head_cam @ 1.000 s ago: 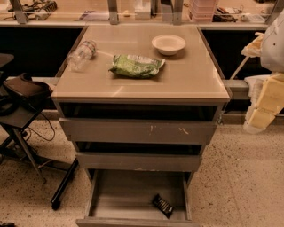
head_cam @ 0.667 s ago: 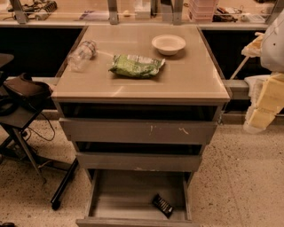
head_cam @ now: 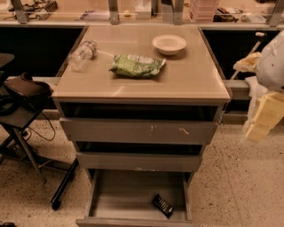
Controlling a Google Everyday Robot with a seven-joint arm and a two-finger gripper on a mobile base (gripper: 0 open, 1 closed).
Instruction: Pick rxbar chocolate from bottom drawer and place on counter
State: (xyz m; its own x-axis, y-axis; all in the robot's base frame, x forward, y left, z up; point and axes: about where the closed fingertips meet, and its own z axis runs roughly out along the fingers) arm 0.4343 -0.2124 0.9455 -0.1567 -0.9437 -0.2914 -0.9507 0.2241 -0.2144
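Note:
The rxbar chocolate (head_cam: 163, 205) is a small black wrapper with white lettering. It lies flat at the front right of the open bottom drawer (head_cam: 111, 195), which is pulled out toward me. The counter (head_cam: 177, 75) is the tan glossy top of the grey cabinet. My gripper (head_cam: 257, 126) hangs at the right edge of the view, beside the cabinet higher than the counter top, well above and to the right of the bar. It holds nothing that I can see.
On the counter lie a green snack bag (head_cam: 136, 65), a clear plastic bottle (head_cam: 82, 55) on its side and a white bowl (head_cam: 169, 44). The two upper drawers (head_cam: 137, 131) stand slightly open. A dark chair and stand (head_cam: 22, 95) are at the left. A cluttered shelf (head_cam: 133, 11) runs behind.

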